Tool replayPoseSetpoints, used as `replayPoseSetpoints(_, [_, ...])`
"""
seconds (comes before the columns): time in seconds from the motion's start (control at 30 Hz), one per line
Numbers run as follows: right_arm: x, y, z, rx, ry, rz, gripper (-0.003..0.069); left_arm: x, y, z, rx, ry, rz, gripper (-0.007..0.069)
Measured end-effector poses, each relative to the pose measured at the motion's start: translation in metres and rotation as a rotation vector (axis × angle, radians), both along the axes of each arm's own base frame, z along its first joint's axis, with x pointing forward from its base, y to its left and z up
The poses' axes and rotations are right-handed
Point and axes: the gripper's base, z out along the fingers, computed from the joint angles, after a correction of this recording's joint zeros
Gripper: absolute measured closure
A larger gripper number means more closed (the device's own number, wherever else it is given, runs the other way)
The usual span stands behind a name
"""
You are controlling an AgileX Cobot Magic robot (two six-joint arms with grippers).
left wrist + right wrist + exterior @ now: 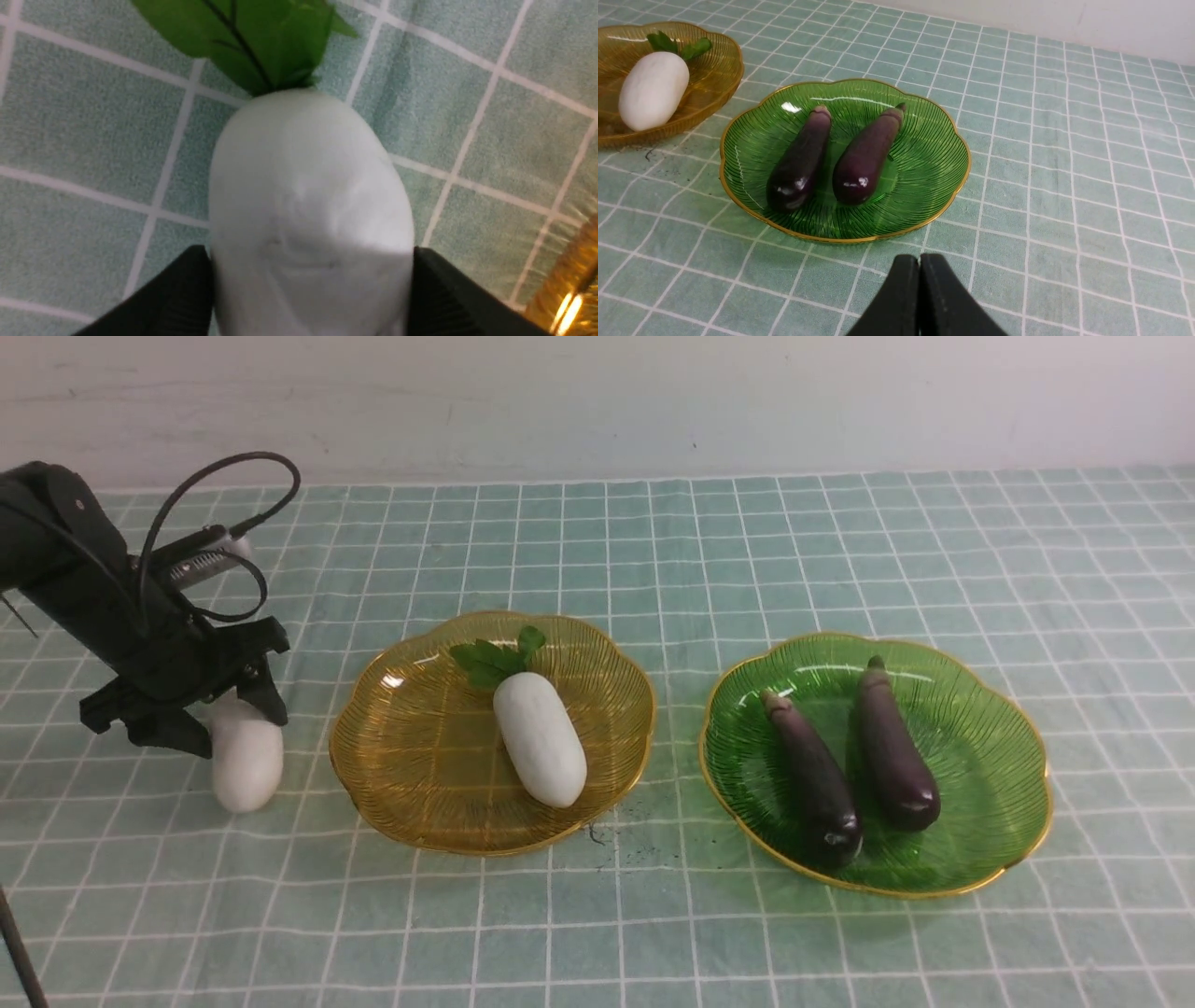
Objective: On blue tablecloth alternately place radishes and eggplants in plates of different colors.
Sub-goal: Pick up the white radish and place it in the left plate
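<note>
I judge the loose radish (247, 765) light, rigid and smooth-skinned, so liable to slip; it is best taken across its thick white middle, clear of the leaves. It lies on the blue tablecloth (653, 551) just beside the amber plate (373, 784), with my left gripper (231, 730) spread wide astride it, a jaw on each flank. My right gripper (919, 266) is closed, empty.

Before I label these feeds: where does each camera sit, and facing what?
Front: between the arms, facing forward over the blue tablecloth; left gripper shows.
Left wrist: on the left arm, looking down at the loose radish; fingers show.
Right wrist: on the right arm, facing the green plate; shut right gripper shows.
Shared: front and right wrist see the eggplants.
</note>
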Motion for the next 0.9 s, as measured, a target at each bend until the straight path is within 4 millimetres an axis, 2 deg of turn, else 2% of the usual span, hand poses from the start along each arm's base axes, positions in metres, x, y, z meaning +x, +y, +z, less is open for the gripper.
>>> replayPoseSetpoints(0.1, [0.000,0.000,0.000,-0.002,-0.001,-0.001,0.0674,0.003,0.000,-0.015,-0.018,0.022,0.011,0.0151])
replayPoseSetpoints(0.17, [0.000,0.000,0.000,-0.003,-0.002,-0.002,0.0674,0.003,-0.001,-0.015,-0.027,0.018,0.017,0.0185])
replayPoseSetpoints(0.43, [0.000,0.000,0.000,-0.004,-0.002,-0.003,0.0674,0.001,-0.002,-0.011,-0.040,0.053,0.000,0.0186])
replayPoseSetpoints(0.53, [0.000,0.000,0.000,-0.004,-0.002,-0.003,0.0674,-0.002,-0.004,0.014,-0.050,0.058,-0.052,0.0186])
replayPoseSetpoints(0.6, [0.000,0.000,0.000,-0.004,-0.002,-0.003,0.0674,-0.002,-0.008,0.043,-0.070,0.019,-0.086,0.0186])
replayPoseSetpoints(0.63, [0.000,0.000,0.000,-0.004,-0.002,-0.003,0.0674,-0.002,-0.008,0.048,-0.068,0.011,-0.092,0.0186])
replayPoseSetpoints(0.73, [0.000,0.000,0.000,-0.004,-0.002,-0.003,0.0674,-0.006,-0.024,0.089,-0.129,-0.057,-0.183,0.0186])
replayPoseSetpoints(0.8, [0.000,0.000,0.000,-0.004,-0.002,-0.003,0.0674,-0.007,-0.038,0.100,-0.154,-0.086,-0.236,0.0186])
replayPoseSetpoints(0.9, [0.000,-0.001,0.000,-0.007,-0.004,-0.004,0.0674,-0.006,-0.064,0.101,-0.177,-0.096,-0.315,0.0186])
